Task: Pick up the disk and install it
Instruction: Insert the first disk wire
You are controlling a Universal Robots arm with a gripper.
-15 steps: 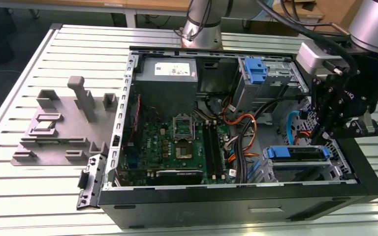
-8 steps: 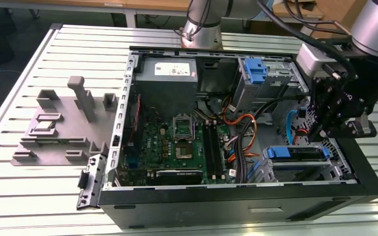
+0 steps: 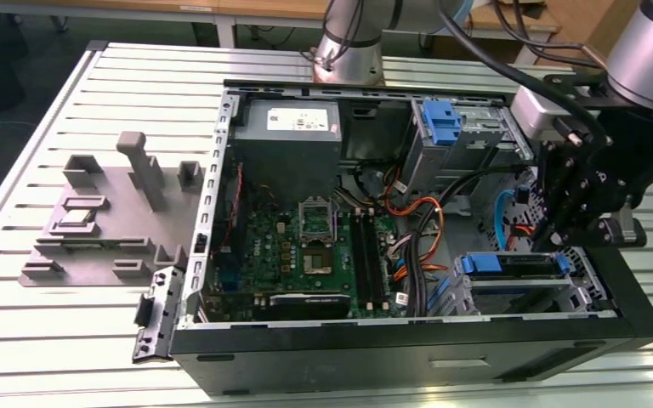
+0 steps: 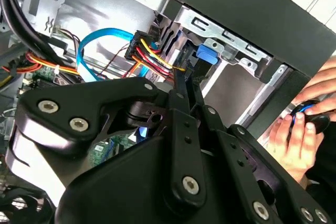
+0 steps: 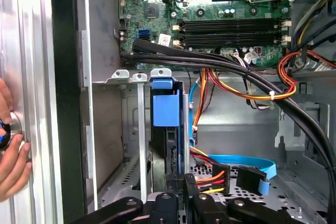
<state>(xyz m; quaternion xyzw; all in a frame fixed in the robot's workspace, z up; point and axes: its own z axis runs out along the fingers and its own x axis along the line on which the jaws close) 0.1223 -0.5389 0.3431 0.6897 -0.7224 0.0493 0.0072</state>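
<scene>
the gripper hung just above the disk, which sat in the case's drive bay; its fingers were clenched, nearly shut.

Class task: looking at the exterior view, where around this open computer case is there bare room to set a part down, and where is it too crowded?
Free: slatted table beside the grey fixture. Crowded: inside the case, where cables, the disk and the gripper fill the drive corner.

Disk: mostly hidden inside the drive bay; blue carrier end visible.
Tool: fingertips cut off, apparently closed.
Hand: cropped by edge.
</scene>
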